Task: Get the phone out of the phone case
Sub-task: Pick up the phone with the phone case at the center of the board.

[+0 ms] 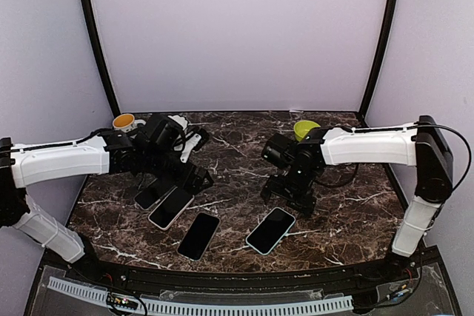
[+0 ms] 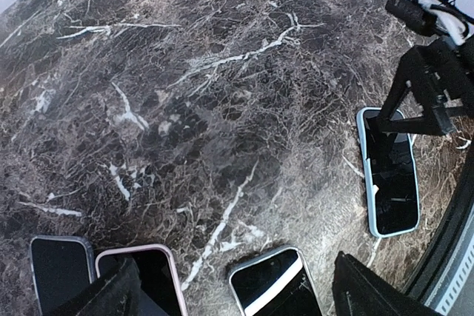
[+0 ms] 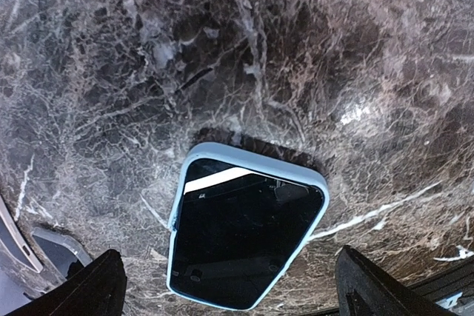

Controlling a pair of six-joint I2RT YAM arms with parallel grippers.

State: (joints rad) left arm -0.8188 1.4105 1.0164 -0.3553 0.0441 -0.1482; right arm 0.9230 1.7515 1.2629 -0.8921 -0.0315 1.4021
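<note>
Several phones lie screen-up near the table's front. A phone in a light-blue case point(image 1: 271, 230) point(image 3: 244, 227) point(image 2: 390, 172) is at the right. A bare-looking black phone point(image 1: 198, 235) point(image 2: 275, 284) lies in the middle. A phone in a pink case point(image 1: 170, 207) point(image 2: 144, 275) and a dark phone in a grey case point(image 1: 150, 195) point(image 2: 59, 268) lie at the left. My right gripper point(image 1: 287, 199) point(image 3: 229, 251) hovers open just behind the blue-cased phone, touching nothing. My left gripper point(image 1: 198, 179) point(image 2: 237, 260) is open above the pink-cased and black phones, holding nothing.
An orange cup point(image 1: 124, 120) stands at the back left and a green bowl point(image 1: 305, 129) at the back right, behind the arms. The marble table point(image 1: 237, 146) ends in a black front rail point(image 1: 237, 275) close to the phones.
</note>
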